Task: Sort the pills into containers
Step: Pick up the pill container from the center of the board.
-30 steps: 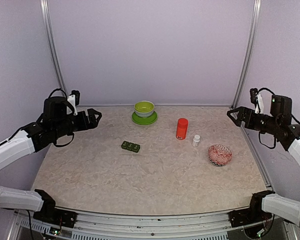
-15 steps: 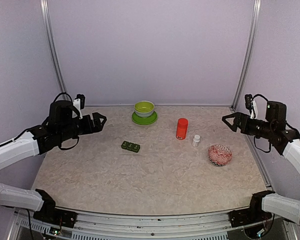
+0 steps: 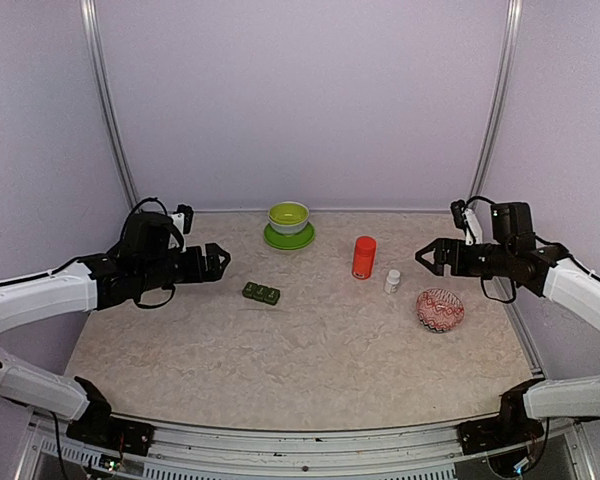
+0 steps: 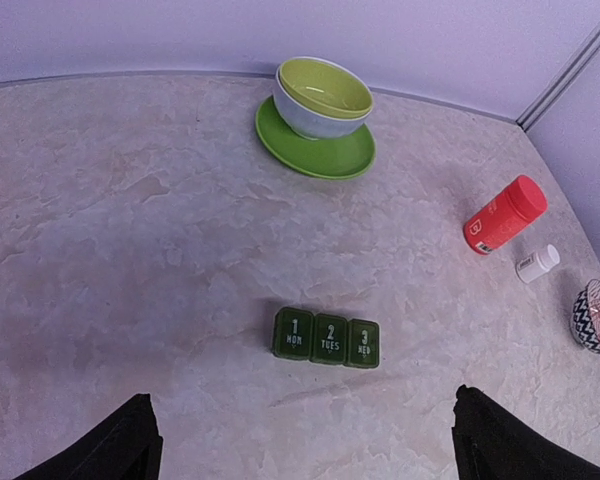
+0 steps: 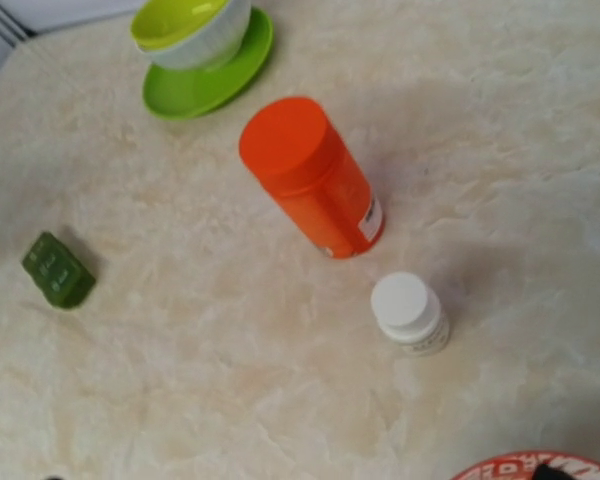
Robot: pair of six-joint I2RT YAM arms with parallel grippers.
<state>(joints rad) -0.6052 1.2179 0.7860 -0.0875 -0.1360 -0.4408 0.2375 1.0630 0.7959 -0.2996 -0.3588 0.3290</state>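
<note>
Nothing is being sorted yet, the 3 containers (image 4: 326, 338) sitting shut and untouched while left fingers (image 4: 110, 450) and right fingers (image 3: 432, 248) are being held apart.

The containers (image 4: 327, 338) sit lids shut ahead of the wide-spread claw (image 4: 305, 445).

Raised left arm (image 3: 42, 299), right arm (image 3: 578, 288) (jaws open).

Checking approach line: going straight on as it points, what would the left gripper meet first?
Probably the green pill organizer, centred ahead of the left gripper in the wrist view, nothing between. Depth is unclear; it could touch the table just short.
</note>
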